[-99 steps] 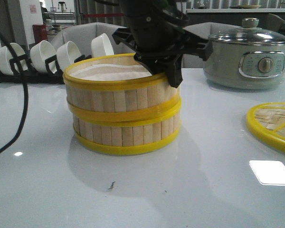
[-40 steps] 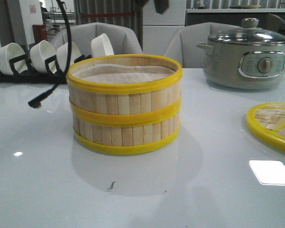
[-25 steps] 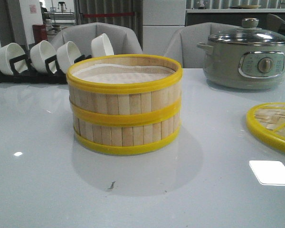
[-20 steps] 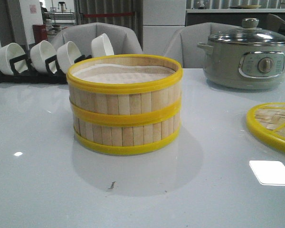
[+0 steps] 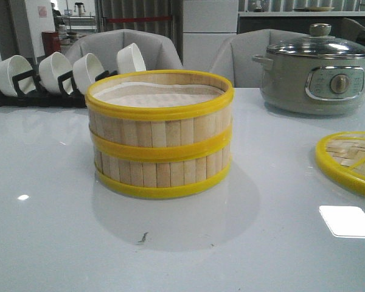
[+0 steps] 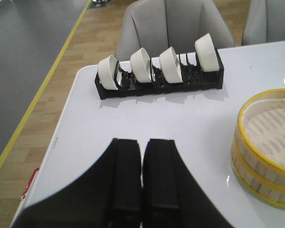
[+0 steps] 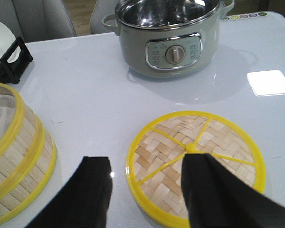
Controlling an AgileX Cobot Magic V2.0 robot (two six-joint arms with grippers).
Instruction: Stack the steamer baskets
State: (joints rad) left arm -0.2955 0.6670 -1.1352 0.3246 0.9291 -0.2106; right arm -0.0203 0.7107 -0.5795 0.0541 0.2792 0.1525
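Front view shows the two baskets (image 5: 160, 131) stacked one on the other in the middle of the white surface (image 5: 61, 243), with the white liner (image 5: 155, 94) visible inside the upper one. Behind them stand a rack (image 5: 24, 91) of white bowls (image 5: 55, 70) and a pot (image 5: 319, 70), and a lid (image 5: 350, 161) lies flat at the right. Left gripper (image 6: 142, 152) has its fingers pressed together with nothing between them, while the right gripper (image 7: 147, 178) is spread wide above the lid and holds nothing.
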